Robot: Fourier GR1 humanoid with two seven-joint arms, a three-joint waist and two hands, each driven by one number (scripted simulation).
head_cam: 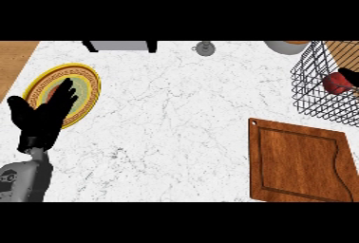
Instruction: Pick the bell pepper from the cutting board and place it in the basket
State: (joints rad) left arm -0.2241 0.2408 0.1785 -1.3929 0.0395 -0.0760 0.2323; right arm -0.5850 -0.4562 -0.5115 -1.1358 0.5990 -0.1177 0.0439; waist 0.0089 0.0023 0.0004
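The red bell pepper (335, 84) is inside the wire basket (308, 92) at the far right of the counter. A black part of my right hand (350, 77) shows at the picture's right edge, right against the pepper's upper right side; the rest of that hand is out of view. The wooden cutting board (301, 163) lies at the lower right with nothing on it. My left hand (41, 116) rests open at the left, fingers up, overlapping the lower edge of a plate.
A round plate (79, 78) with a yellow patterned rim lies at the left. Along the back edge stand a grey appliance (120, 45), a small grey round object (204, 48) and a pale bowl (283, 47). White marble counter spreads between plate and board.
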